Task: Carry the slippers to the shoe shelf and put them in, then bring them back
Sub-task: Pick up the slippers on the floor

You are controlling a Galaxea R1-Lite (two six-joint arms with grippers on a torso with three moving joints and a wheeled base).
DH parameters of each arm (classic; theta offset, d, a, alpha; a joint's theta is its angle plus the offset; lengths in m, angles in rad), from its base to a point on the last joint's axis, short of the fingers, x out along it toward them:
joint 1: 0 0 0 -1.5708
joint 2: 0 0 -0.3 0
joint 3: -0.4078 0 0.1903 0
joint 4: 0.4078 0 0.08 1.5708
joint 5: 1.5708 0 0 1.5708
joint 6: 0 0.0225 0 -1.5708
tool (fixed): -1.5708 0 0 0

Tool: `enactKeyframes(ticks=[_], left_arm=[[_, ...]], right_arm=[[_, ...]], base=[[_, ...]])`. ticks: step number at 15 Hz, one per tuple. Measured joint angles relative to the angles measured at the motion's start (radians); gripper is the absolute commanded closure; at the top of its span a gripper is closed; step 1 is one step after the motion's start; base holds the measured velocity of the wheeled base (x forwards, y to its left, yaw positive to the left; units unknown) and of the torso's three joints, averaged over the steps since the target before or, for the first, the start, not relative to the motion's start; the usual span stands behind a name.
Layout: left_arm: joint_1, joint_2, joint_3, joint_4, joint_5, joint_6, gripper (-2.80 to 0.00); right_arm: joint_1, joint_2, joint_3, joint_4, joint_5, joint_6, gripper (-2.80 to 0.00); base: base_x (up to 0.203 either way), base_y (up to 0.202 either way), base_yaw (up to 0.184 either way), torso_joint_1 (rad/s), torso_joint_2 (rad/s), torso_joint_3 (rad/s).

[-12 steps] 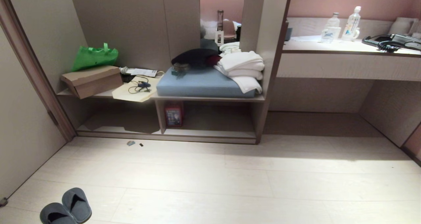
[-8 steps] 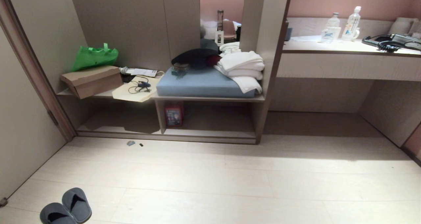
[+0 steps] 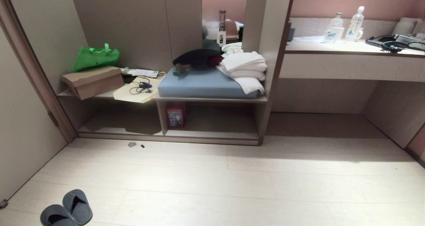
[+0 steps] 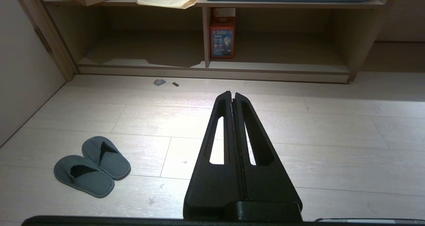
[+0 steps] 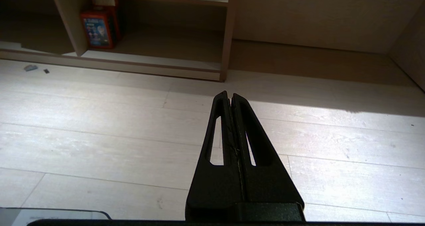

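The slippers [image 3: 66, 208] lie side by side on the floor [image 3: 212, 186] at my far left, close to the wall, soles down and touching each other. Paired like this, they can probably be collected without a search for the second one. They are well apart from the shoe shelf [image 3: 212, 133], so no part of the carry is done yet.

My left gripper [image 4: 232, 98] is pressed together and empty, pointing out over bare floor with the slippers off to its side. In my judgement it is the nearer tool for the pickup, but it must spread before it can close on the soft fabric.

Ahead, the shoe shelf is the low cubby under the bench board. A divider [image 3: 162, 118] splits it, and a red box [image 3: 175, 117] stands just beside that divider in the right bay. The left bay holds nothing that I can see, so it looks the easier target.

My right gripper [image 5: 230, 98] is likewise pressed together, holding nothing, over the floor in front of the shelf's right end.
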Motion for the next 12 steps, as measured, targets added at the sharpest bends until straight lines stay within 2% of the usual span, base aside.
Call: enactKeyframes(ticks=[12], left_arm=[[0.000,0.000,0.000,0.000,0.000,-0.001,0.00]], right_arm=[[0.000,0.000,0.000,0.000,0.000,0.000,0.00]], base=[[0.000,0.000,0.000,0.000,0.00,0.000]])
